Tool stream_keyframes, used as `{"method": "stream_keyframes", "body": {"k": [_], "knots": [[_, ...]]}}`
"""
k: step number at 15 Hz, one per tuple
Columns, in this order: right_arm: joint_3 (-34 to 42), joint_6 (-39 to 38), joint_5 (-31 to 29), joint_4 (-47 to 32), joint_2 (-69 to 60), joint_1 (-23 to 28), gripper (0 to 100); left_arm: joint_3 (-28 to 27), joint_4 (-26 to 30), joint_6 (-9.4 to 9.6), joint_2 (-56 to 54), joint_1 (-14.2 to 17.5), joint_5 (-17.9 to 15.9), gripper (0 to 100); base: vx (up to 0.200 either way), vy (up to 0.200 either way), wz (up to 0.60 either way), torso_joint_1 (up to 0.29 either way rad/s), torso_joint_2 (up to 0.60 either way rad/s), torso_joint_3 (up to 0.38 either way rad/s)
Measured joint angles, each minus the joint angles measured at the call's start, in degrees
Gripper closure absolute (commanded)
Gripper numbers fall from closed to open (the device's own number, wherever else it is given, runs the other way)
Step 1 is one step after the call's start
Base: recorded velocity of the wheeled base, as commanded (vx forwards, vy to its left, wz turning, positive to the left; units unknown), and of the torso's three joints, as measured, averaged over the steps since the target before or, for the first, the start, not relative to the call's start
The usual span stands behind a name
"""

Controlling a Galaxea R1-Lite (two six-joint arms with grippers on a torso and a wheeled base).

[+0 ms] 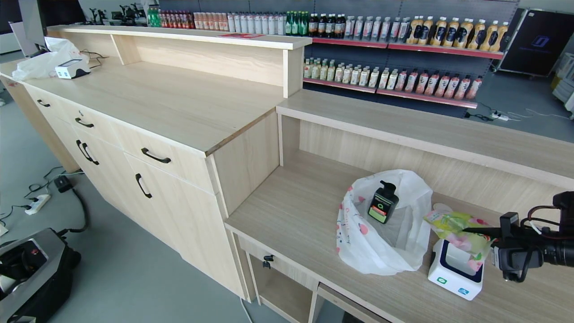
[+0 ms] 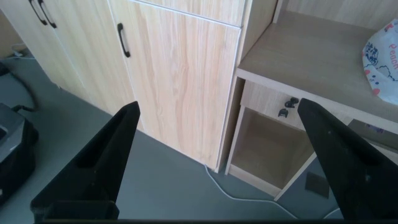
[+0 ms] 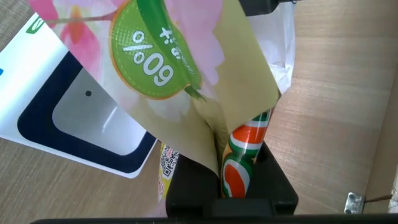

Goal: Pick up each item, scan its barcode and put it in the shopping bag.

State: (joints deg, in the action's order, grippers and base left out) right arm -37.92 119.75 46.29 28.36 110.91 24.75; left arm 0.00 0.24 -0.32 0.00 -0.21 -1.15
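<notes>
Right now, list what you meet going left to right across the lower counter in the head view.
white shopping bag → barcode scanner → right end effector, gripping the snack packet

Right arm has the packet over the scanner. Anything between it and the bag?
Nothing visible. The packet in the right pincer hangs over the scanner, and the bag lies open beside it on the counter. A bottle already sits inside, but the bag's mouth toward the packet looks free.

Barcode scanner (image 1: pixel 454 279): beside the shopping bag (image 1: pixel 372 251), top face only partly covered by the snack packet (image 1: pixel 455 226).
Pump bottle (image 1: pixel 383 206): base sunk inside the shopping bag, unseen.
</notes>
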Motion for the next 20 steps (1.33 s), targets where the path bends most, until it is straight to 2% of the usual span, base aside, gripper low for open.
{"method": "stream_keyframes", "body": {"k": [5, 14, 20], "knots": [[0.0, 0.8, 0.0, 0.0, 0.4, -0.2, 100, 0.0, 0.0, -0.01, 0.0, 0.0, 0.0, 0, 0.0, 0.0, 0.0, 0.0, 0.0, 0.0], [0.9, 7.3, -0.1, 0.2, -3.6, 1.7, 100, 0.0, 0.0, 0.0, 0.0, 0.0, 0.0, 0, 0.0, 0.0, 0.0, 0.0, 0.0, 0.0], [1.5, 7.5, -0.1, 0.1, -4.2, 2.5, 100, 0.0, 0.0, -0.01, 0.0, 0.0, 0.0, 0, 0.0, 0.0, 0.0, 0.0, 0.0, 0.0]]}}
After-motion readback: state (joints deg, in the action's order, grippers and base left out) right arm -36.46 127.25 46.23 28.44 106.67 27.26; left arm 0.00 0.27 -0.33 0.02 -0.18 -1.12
